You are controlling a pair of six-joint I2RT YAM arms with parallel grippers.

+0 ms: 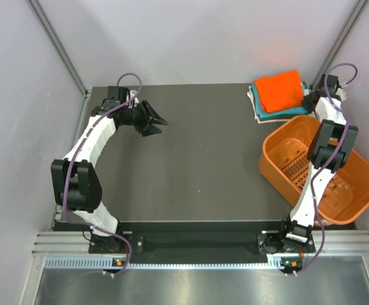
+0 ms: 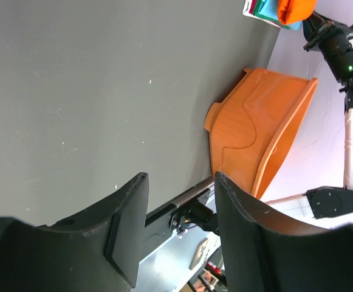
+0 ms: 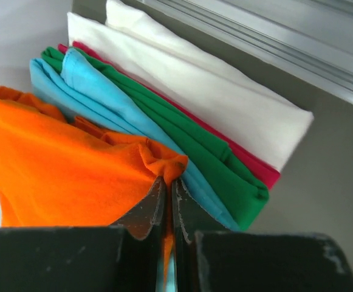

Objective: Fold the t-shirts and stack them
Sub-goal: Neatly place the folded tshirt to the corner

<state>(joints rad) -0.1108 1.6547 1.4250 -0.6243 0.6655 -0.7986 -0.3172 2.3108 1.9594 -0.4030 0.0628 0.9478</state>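
Right gripper (image 3: 169,182), its arm stretched to the far corner, pinches the orange t-shirt (image 3: 61,164) atop the stack (image 3: 212,152); left gripper (image 2: 180,177) hangs spread above the table (image 2: 73,91).

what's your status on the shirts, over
Right gripper shut on orange t-shirt atop the stack. Left gripper open, empty. Basket beside the stack, not blocking.

My left arm (image 1: 89,143) bows along the left side, left pincer (image 1: 154,121) at the far left, jaws apart. My right arm (image 1: 314,184) stretches to the far right corner, right pincer (image 3: 169,185) clamped on the bright orange cloth t-shirt (image 3: 61,170).
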